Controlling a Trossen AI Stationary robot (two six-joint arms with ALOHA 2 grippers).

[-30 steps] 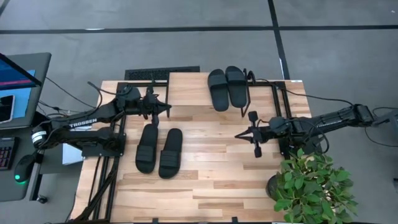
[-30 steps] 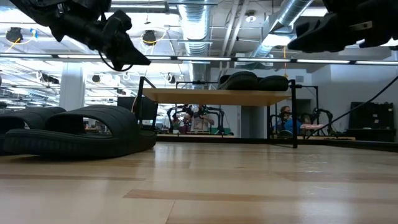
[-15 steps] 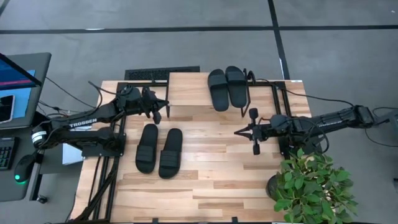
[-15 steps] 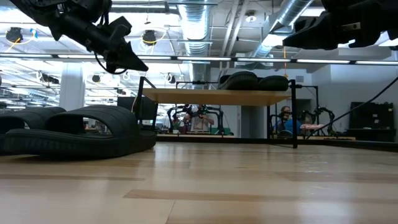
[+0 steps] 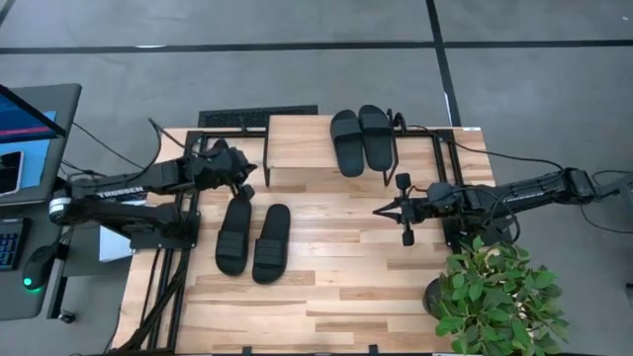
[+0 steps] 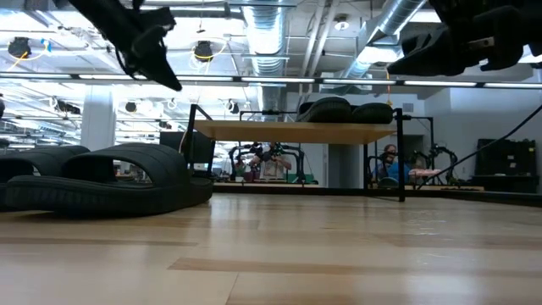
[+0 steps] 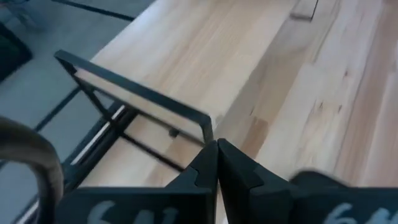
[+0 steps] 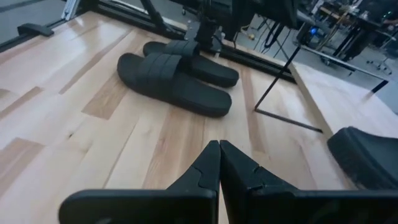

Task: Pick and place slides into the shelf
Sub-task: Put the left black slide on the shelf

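Observation:
Two black slides (image 5: 252, 238) lie side by side, soles down, on the table's left half; they also show in the low view (image 6: 110, 180) and the right wrist view (image 8: 177, 74). Two more slides (image 5: 362, 139) rest soles down on the shelf (image 5: 302, 143) at the far edge, seen edge-on in the low view (image 6: 296, 130). My left gripper (image 5: 251, 176) hovers shut between the shelf's left end and the table slides, its fingers closed in the left wrist view (image 7: 217, 151). My right gripper (image 5: 379, 211) hovers shut over the table's middle right, pointing left (image 8: 219, 149).
A potted plant (image 5: 499, 297) stands at the table's near right corner beside the right arm. The shelf's thin black legs (image 8: 273, 87) stand on the table. Bare wood lies between the table slides and the right gripper. A monitor and desk (image 5: 25, 129) sit off the table's left.
My left gripper has drawn back toward the table's left edge, staying shut. The slides and the shelf have kept their places.

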